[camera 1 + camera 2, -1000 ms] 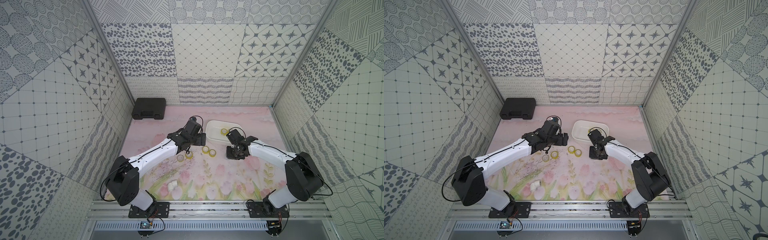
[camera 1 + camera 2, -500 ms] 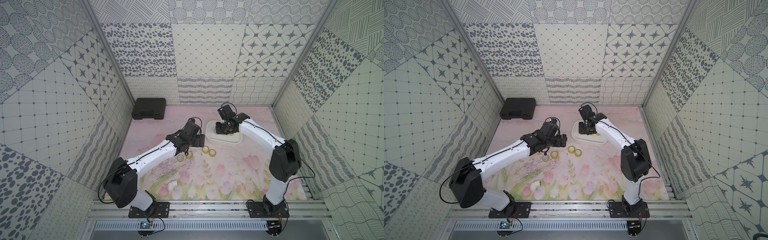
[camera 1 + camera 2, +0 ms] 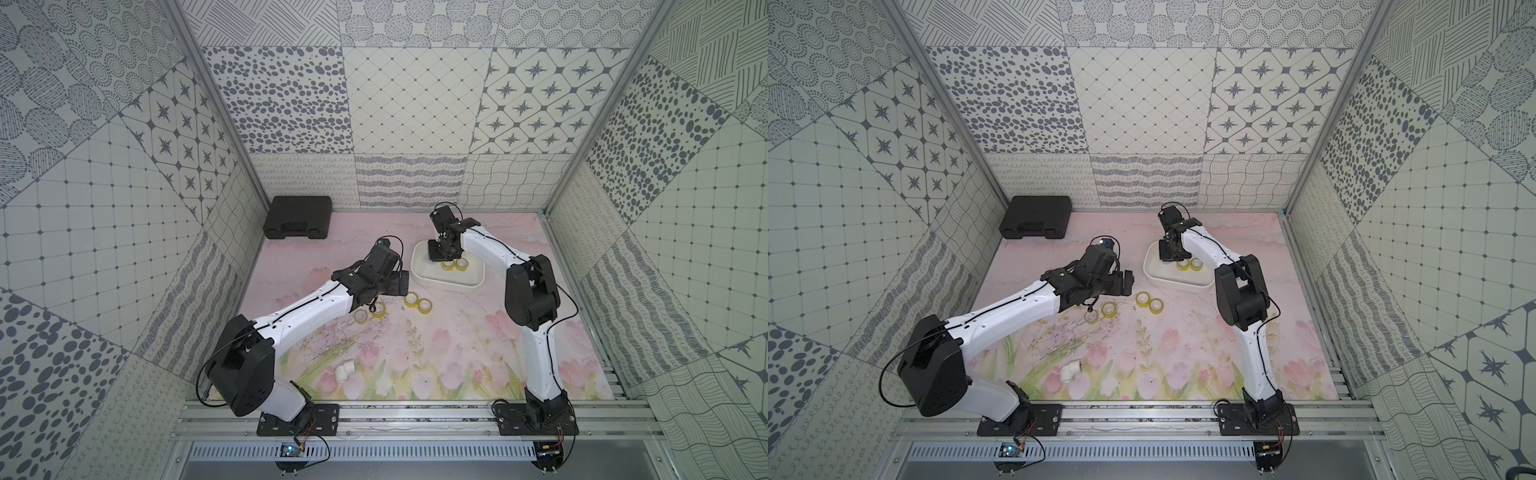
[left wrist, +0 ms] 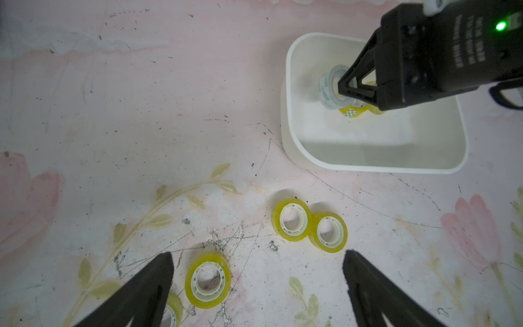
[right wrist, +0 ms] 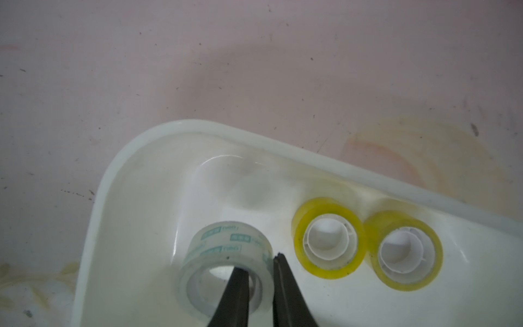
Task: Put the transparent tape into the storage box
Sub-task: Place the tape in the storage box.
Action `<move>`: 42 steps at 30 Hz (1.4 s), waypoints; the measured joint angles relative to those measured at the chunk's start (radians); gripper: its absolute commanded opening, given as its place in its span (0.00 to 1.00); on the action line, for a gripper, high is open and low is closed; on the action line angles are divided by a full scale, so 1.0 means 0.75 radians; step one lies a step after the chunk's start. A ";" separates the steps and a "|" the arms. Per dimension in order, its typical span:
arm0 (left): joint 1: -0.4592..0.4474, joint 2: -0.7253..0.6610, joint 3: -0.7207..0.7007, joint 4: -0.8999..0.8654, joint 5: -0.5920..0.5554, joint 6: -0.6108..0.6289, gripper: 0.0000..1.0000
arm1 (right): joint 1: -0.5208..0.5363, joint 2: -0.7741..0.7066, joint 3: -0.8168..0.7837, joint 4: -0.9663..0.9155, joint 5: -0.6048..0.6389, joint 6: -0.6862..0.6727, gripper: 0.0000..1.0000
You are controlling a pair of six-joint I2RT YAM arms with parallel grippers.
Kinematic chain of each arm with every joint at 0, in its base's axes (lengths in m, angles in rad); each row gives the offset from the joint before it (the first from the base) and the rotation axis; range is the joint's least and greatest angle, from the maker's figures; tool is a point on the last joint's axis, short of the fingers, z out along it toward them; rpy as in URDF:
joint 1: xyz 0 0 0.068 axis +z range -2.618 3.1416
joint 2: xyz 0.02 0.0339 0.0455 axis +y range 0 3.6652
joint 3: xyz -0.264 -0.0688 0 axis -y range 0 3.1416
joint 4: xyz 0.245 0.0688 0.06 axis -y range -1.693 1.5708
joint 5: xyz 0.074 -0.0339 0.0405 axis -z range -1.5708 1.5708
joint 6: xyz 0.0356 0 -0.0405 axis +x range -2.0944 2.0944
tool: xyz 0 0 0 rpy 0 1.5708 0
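Pink flowery bench point(image 3: 457, 353): right hand point(image 5: 256, 263) now holds its pinched greyish roll point(image 5: 226, 246) inside the box point(image 5: 135, 158), left hand point(image 4: 257, 253) wide open over loose rolls point(image 4: 291, 219).

One storage box point(image 4: 368, 169), seven tape rolls point(image 4: 276, 223) (three inside it, four outside), one black case point(image 3: 297, 216), one pipe elbow point(image 3: 345, 371).

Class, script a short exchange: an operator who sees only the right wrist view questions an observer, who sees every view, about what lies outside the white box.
Operator: My jaws pinch the clear roll at the storage box. Any rolls outside it?
Observer: Four loose rolls lie on the mat.
Operator: Where is the left gripper?
Observer: The left gripper hovers by them, jaws wide open, holding nothing.
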 measured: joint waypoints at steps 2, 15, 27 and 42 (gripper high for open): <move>0.001 0.009 0.006 -0.003 0.001 0.001 0.99 | -0.007 0.025 0.006 -0.003 0.005 -0.005 0.00; 0.008 0.063 0.042 -0.003 0.020 -0.004 0.99 | -0.017 0.134 0.089 -0.008 0.021 -0.030 0.05; 0.009 0.079 0.044 -0.002 0.026 -0.004 0.99 | -0.017 0.134 0.094 -0.009 0.040 -0.050 0.30; 0.016 0.127 -0.054 0.030 0.128 0.052 0.95 | 0.000 -0.087 0.055 0.006 0.001 -0.011 0.31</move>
